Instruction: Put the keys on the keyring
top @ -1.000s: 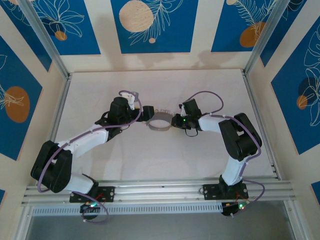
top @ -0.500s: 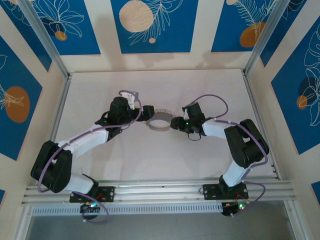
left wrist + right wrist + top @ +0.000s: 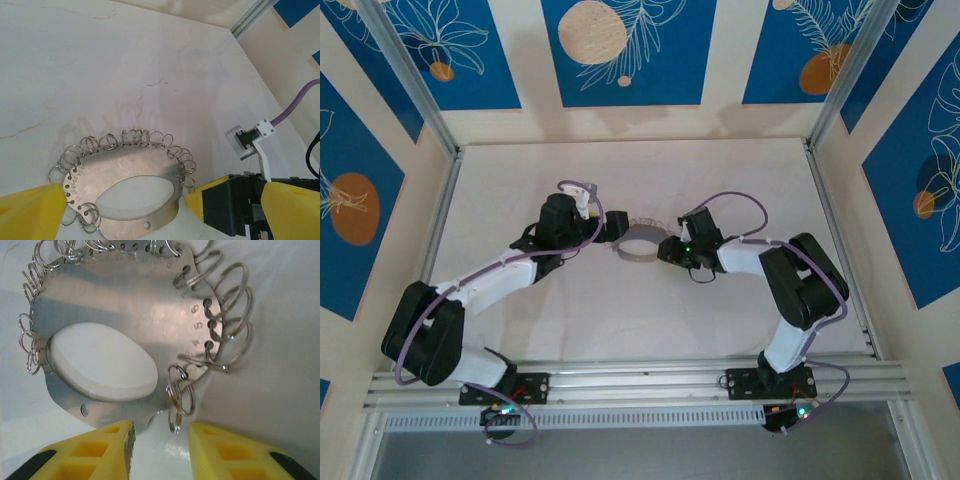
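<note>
While the keyring [image 3: 640,245] lies flat on the counter [image 3: 620,170] near its middle, both arms reach in from either side. It is a silvery plate with an oval hole, edged with many small wire rings [image 3: 227,315]. To its left, the left end effector [image 3: 616,228] stands spread wide, its yellow fingers well above the height of the plate [image 3: 120,162]. To its right, the right end effector [image 3: 161,435] is partly parted and pinches nothing; one small ring [image 3: 176,400] dangles from the plate's edge just at the gap between its yellow fingertips [image 3: 107,440].
</note>
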### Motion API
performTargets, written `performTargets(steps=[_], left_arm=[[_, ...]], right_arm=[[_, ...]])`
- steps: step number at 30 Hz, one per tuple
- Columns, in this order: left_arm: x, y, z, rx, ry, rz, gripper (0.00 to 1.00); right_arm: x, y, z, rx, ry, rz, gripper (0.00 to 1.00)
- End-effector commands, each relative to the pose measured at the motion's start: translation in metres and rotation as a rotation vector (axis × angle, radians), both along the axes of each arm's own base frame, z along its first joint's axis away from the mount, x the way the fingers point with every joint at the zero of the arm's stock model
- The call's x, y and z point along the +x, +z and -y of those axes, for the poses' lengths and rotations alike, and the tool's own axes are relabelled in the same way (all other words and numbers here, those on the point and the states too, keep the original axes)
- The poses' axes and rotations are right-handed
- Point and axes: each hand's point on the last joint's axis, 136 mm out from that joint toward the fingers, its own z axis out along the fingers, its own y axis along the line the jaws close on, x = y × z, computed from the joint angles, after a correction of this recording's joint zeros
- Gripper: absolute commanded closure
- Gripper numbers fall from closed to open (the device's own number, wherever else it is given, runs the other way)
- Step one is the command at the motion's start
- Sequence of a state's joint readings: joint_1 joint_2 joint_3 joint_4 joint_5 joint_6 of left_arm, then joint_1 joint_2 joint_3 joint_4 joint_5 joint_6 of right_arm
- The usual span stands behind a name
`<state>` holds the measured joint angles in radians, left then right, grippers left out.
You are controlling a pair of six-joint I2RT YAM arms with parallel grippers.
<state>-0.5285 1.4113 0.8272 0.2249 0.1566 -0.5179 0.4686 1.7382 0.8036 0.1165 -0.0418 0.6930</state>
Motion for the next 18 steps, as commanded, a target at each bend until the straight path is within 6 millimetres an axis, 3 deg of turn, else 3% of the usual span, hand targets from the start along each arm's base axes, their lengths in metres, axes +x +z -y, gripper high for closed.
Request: performTargets(steps=[1,18], left_arm=[[-0.004,0.009,0.005,-0.015,-0.021,0.030,0.00],[-0.003,0.013,0.006,-0.011,-0.027,0.046,0.00]], right_arm=[[0.005,-0.001,-0.005,0.004,0.000,-0.007,0.67],[0.018,-0.003,0.004,-0.018,-0.031,0.006,0.80]])
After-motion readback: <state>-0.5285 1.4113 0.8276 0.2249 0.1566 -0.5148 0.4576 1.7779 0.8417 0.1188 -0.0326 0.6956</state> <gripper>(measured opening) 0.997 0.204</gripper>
